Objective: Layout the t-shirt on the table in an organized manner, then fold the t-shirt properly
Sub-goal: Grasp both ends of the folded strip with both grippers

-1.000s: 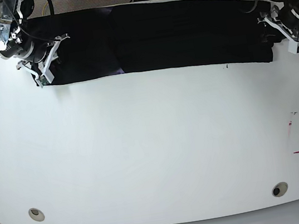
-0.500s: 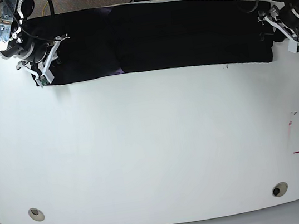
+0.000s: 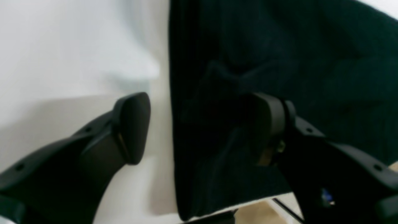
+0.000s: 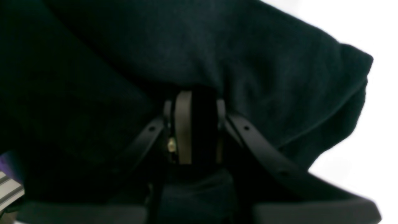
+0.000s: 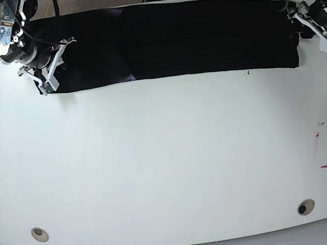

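T-shirt [image 5: 188, 38] lies as a long black band along the far edge of the table [image 5: 157, 160], already folded lengthwise by the look of it, both ends at the arms.

Right pincer [image 4: 194, 127]: pressed together, pinching a fold of the t-shirt between its pads. Wrist view shows cloth bunched over and around the fingers. In base view it sits at the band's left end [image 5: 48, 69].

Left pincer [image 3: 202, 127]: spread. One finger [image 3: 132, 127] is over bare table just beside the cloth edge, the other is over or on the cloth. It straddles the side hem and pinches nothing. Base view puts it at the band's right end [image 5: 316, 29].

Step in hand, my read: get both ends gripped so the band can be lifted or folded across.

How to do it well:
- Left needs to come down so the outer finger slides under the hem, then close. Take all layers, not just the top one, or the stack shears apart on lift.
- Grip near the corner, not mid-edge, so the end hangs square.
- Right holds a bunched wad. Fine for dragging, but it will leave a crease. Keep tension light.
- Move both ends together at matched height. The cloth is limp and will sag in the middle.
- The band's far edge looks close to the table's far edge. Pull toward the near side, not away.

Can't tell layer count from these views. Cloth is too dark.
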`<move>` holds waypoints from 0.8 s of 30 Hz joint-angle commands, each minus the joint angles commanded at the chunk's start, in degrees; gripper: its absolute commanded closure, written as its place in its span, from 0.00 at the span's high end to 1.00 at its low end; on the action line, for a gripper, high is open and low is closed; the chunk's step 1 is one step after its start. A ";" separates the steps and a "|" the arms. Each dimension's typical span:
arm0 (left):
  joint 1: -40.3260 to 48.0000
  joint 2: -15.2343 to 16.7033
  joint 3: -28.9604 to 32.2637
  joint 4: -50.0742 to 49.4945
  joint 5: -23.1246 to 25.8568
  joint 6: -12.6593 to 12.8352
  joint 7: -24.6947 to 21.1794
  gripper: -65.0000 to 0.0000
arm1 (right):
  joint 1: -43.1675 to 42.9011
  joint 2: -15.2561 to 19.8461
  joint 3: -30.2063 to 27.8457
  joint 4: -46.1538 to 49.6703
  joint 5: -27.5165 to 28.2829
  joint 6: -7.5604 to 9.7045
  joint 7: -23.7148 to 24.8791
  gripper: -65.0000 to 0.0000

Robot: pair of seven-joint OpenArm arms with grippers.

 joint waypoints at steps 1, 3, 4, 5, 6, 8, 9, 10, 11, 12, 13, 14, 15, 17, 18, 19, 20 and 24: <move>0.00 -0.09 0.53 0.00 -0.62 0.00 0.00 0.69 | 0.00 0.00 0.00 0.00 0.00 0.00 0.00 0.14; 0.18 -0.18 2.20 -0.09 -2.02 0.00 0.00 0.69 | 0.00 0.00 0.00 0.00 0.00 0.00 0.00 0.14; 0.26 -0.26 3.16 -0.09 -2.46 0.00 0.00 0.69 | 0.00 0.00 0.00 0.00 0.00 0.00 0.00 0.14; 0.35 -0.26 3.96 -0.09 -2.73 0.00 0.00 0.68 | 0.00 0.00 0.00 0.00 0.00 0.00 0.00 0.14; 0.35 -0.26 4.84 -0.09 -2.90 0.00 0.00 0.67 | 0.00 0.00 0.00 0.00 0.00 0.00 0.00 0.14; 0.44 -0.26 7.30 0.00 -3.08 0.00 0.00 0.59 | 0.00 0.00 0.00 0.00 0.00 0.00 0.00 0.14; 0.44 -0.26 8.62 0.00 -2.81 0.00 0.00 0.50 | 0.00 0.00 0.00 0.00 0.00 0.00 0.00 0.14; 0.44 -0.26 8.88 -0.18 -2.81 0.00 0.00 0.46 | 0.00 0.00 0.00 0.00 0.00 0.00 0.00 0.14; 0.44 -0.26 9.32 -0.44 -2.81 0.00 0.00 0.33 | 0.00 -0.09 0.00 0.00 0.00 0.00 0.00 0.14; 0.44 -0.26 9.41 -0.44 -2.81 0.00 0.00 0.24 | 0.00 -0.09 0.00 0.00 0.00 0.00 0.00 0.14; 0.44 -0.18 9.41 -0.35 -2.81 0.00 0.00 0.20 | 0.00 -0.09 0.00 0.00 0.00 0.00 0.00 0.14; 0.44 -0.09 9.41 -0.09 -2.81 0.00 0.00 0.08 | 0.00 -0.09 0.00 0.00 0.00 0.00 0.00 0.14; 0.44 -0.09 9.41 -0.09 -2.81 0.00 0.00 0.04 | 0.00 -0.09 0.00 0.00 0.00 0.00 0.00 0.14; 0.35 -0.09 9.32 -0.09 -2.81 0.00 0.00 0.01 | 0.00 -0.09 0.00 0.00 0.00 0.00 0.00 0.14; 0.35 -0.18 9.32 0.00 -2.90 0.00 0.00 0.02 | 0.00 -0.09 0.00 0.00 0.00 0.00 0.00 0.14; 0.35 -0.18 9.23 0.09 -2.90 0.00 -0.09 0.02 | 0.00 -0.09 0.00 0.00 0.00 0.00 0.00 0.14; 0.26 -0.18 9.14 0.26 -2.90 0.00 -0.09 0.02 | 0.00 -0.09 0.00 0.00 0.00 0.00 0.00 0.14; 0.35 -0.26 4.04 3.08 -2.81 0.00 -0.09 0.01 | 0.00 -0.09 0.00 0.00 -0.18 0.00 0.00 0.14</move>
